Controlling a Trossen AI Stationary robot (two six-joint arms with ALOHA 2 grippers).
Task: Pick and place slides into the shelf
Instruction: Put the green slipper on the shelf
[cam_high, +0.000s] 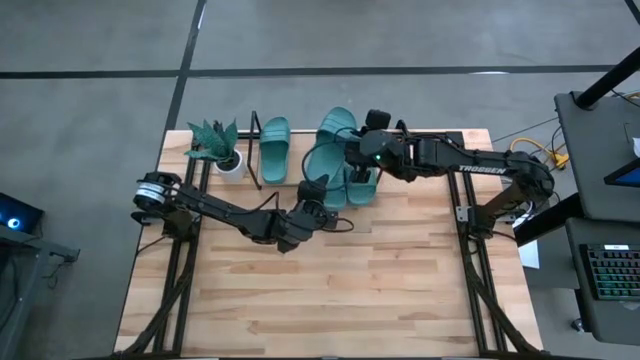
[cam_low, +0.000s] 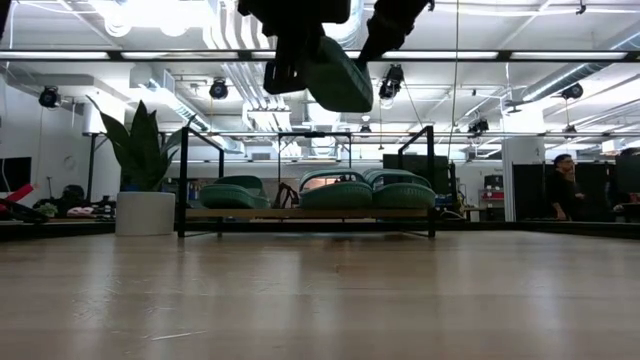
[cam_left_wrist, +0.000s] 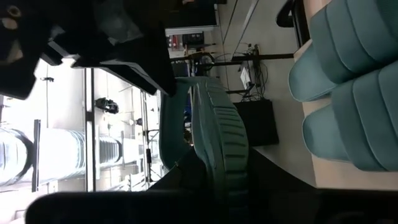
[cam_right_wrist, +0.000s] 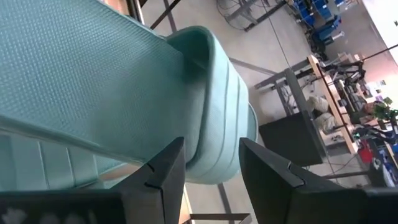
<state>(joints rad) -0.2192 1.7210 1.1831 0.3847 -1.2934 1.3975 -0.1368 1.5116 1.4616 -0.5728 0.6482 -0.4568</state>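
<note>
Step in hand: carrying the fourth slide to the shelf (cam_low: 265, 213). Left gripper (cam_high: 312, 193) hangs above and just in front of the shelf's middle, fingers clamped on the raised slide (cam_low: 338, 78), which is tilted and well clear of the board. Right gripper (cam_right_wrist: 210, 158) is at the same slide from the shelf's far-from-plant side, fingers apart, straddling its strap end; one finger stands visibly clear of the rubber, so you can't count it as a grip. Three slides sit on the shelf: one (cam_low: 228, 195) at the end nearest the potted plant (cam_low: 140, 150), two (cam_low: 335, 193) (cam_low: 402, 190) side by side towards the other end. The free slot looks to be the gap between the lone slide and the pair. To do it well: don't let the left fingers loosen until the right ones have closed on the slide; level the slide first, line it up with the gap, and bring it in between the wire frames at the shelf's ends. Keep the right fingers off the neighbouring pair, which sit close. Slide itself: teal-green rubber, ribbed edge, dimpled sole face, one broad strap; likely flexible, so expect it to droop from a one-sided pinch.
</note>
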